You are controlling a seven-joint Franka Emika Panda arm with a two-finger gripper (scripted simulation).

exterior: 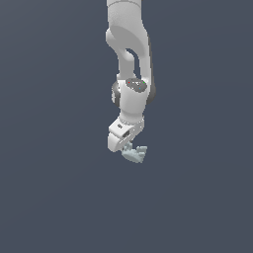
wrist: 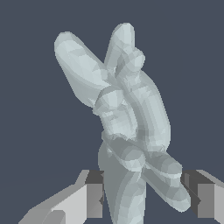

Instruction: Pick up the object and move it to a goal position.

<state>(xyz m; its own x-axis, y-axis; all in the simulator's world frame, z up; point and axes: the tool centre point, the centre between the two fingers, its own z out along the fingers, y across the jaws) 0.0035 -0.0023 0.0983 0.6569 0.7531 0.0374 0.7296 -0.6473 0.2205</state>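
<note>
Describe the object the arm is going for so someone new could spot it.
Follow the white arm down to its gripper. The object sits right at the fingertips: a small pale grey-green lump of stubby prongs, the only non-white thing against the dark background.

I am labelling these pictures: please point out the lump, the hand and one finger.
lump [wrist: 127, 127]: wrist view, its middle.
hand [exterior: 128, 148]: exterior view, between fingertips.
finger [wrist: 92, 199]: wrist view, its pad.
</note>
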